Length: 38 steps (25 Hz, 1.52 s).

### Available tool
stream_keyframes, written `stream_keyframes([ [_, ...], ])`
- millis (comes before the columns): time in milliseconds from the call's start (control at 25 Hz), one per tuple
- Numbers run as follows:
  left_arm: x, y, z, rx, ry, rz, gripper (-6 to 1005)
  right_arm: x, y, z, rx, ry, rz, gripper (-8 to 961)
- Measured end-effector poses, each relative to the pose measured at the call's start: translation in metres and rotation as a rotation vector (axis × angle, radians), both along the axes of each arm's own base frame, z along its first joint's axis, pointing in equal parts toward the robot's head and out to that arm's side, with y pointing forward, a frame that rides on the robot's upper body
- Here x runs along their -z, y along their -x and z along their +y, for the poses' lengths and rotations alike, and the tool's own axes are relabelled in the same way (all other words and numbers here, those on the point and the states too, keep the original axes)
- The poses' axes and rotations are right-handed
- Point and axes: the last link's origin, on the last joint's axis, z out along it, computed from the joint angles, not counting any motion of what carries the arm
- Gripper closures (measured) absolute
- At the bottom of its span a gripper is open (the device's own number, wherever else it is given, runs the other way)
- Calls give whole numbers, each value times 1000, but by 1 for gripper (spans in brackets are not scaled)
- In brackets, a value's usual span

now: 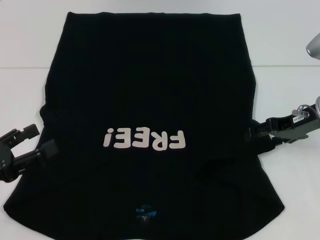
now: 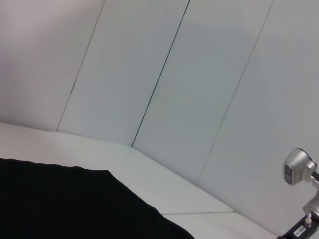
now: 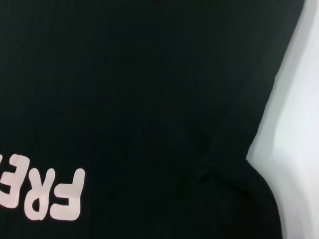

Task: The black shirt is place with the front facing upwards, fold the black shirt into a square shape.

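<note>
**Clerk:** Across the middle of the head view, item one: the black shirt (image 1: 150,100), laid flat and face up on the white table (image 1: 25,35). Its "FREE!" lettering (image 1: 145,139) reads upside down, and the small blue neck label (image 1: 146,215) sits at the bottom centre, so the collar lies nearest the robot and the hem runs along the top.

**Checker:** And the grippers?

**Clerk:** Item two: the left gripper (image 1: 37,140), lower left of the frame, above the shirt's edge about level with the lettering. Its two fingers stand apart with nothing between them. Item three: the right gripper (image 1: 256,134), right of centre, tips touching or overlapping the opposite edge. Black on black there, but its fingers stand apart.

**Checker:** Why those positions?

**Clerk:** My judgement: the right one, low at its edge, suits taking that edge for a first fold, while the left waits well above the table. No fold shows yet.

**Checker:** Surface and room?

**Clerk:** Table plain white and smooth. The left wrist view shows pale wall panels (image 2: 199,89) with thin dark seams behind it, and a grey metal fitting (image 2: 298,167) at lower right. The right wrist view shows a soft wrinkle (image 3: 219,174) by the shirt's border.
</note>
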Motion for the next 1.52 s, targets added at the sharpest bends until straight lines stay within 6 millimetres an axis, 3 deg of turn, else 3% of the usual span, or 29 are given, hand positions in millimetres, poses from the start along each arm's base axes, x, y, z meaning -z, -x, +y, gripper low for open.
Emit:
stream_keyframes([
  [640, -1, 0, 1, 1, -2, 5, 124, 4, -2, -3, 3, 15, -9, 13],
  [1080, -2, 0, 1, 4, -4, 7, 125, 5, -3, -3, -9, 23, -35, 426],
  [1160, -3, 0, 2, 5, -6, 8, 126, 5, -2, -2, -12, 23, -36, 645],
  [1520, -4, -1, 3, 12, -5, 9, 127, 5, 4, 1, -19, 8, -4, 837],
])
